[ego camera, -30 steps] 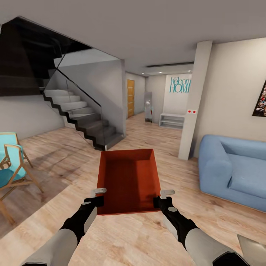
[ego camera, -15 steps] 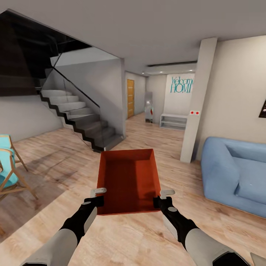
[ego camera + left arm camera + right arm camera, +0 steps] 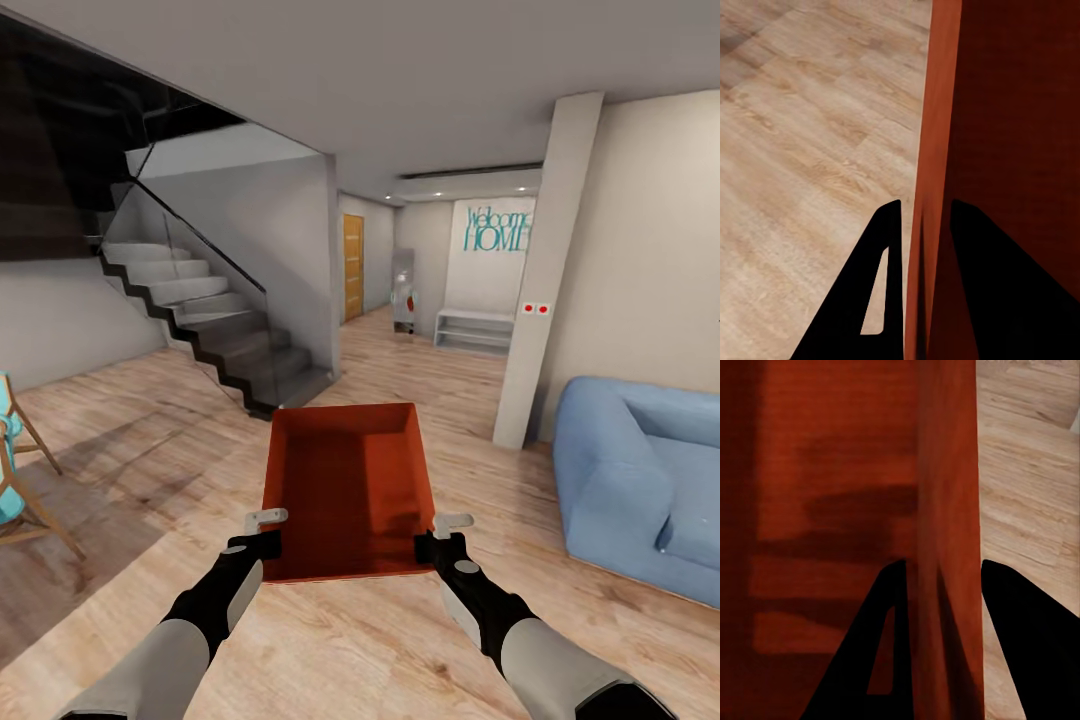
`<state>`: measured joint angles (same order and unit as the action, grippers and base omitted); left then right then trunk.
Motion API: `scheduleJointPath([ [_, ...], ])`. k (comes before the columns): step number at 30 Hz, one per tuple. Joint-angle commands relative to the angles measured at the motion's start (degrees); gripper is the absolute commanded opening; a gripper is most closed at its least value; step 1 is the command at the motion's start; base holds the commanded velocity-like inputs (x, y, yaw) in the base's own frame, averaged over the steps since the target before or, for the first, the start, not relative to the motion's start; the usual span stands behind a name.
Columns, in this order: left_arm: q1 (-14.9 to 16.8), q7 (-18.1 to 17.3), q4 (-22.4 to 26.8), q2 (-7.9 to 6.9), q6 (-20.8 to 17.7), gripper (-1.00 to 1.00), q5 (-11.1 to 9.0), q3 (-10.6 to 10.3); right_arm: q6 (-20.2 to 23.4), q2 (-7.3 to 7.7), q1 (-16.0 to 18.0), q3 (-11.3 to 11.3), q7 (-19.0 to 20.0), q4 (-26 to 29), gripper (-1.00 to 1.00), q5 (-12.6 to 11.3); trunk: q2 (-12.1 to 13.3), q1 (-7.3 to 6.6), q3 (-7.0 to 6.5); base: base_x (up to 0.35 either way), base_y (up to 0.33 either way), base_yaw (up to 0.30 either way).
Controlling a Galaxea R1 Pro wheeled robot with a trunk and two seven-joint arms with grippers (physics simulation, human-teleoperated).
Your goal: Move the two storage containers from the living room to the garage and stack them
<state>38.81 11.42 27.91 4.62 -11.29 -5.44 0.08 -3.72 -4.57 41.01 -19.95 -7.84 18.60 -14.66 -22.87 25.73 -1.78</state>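
Note:
I carry one orange-red storage container (image 3: 347, 485) in front of me above the light wood-plank floor of the living room. My left gripper (image 3: 262, 535) is shut on its left wall near the close corner, and my right gripper (image 3: 440, 538) is shut on its right wall. In the left wrist view the black fingers (image 3: 881, 300) straddle the container wall (image 3: 934, 150). The right wrist view has the fingers (image 3: 881, 652) clamped on the other wall (image 3: 949, 510). The container is open-topped and looks empty.
A blue sofa (image 3: 640, 480) stands at the right in front of a white pillar (image 3: 545, 270). A grey staircase (image 3: 215, 330) with a glass side rises at the left. A turquoise wooden chair (image 3: 15, 470) sits at the far left edge. A hallway with an orange door (image 3: 353, 265) runs ahead.
The whole view has shifted: sofa, pillar and chair slid outward as the camera moved forward. The container and both grippers keep the same place in view.

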Motion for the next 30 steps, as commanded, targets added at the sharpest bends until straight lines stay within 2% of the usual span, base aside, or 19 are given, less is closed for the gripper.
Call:
scheduleJointPath([
  [1, 0.0, 0.5, 0.3, -0.05, -0.4, -1.00, 0.8, 0.7, -0.3, 0.13, 0.0, -0.2, -0.4, -1.7, -1.00, -0.7, 0.0, 0.05, 0.01, 0.322, 0.000, 0.000],
  [13, 0.0, 0.5, 0.3, -0.05, -0.4, -1.00, 0.8, 0.7, -0.3, 0.14, 0.0, -0.2, -0.4, -1.7, -1.00, -0.7, 0.0, 0.05, 0.01, 0.322, 0.000, -0.011],
  [30, 0.0, 0.5, 0.3, -0.06, -0.4, -1.00, 0.8, 0.7, -0.2, 0.09, 0.0, -0.2, -0.4, -1.7, -1.00, -0.7, 0.0, 0.05, 0.01, 0.322, 0.000, -0.216],
])
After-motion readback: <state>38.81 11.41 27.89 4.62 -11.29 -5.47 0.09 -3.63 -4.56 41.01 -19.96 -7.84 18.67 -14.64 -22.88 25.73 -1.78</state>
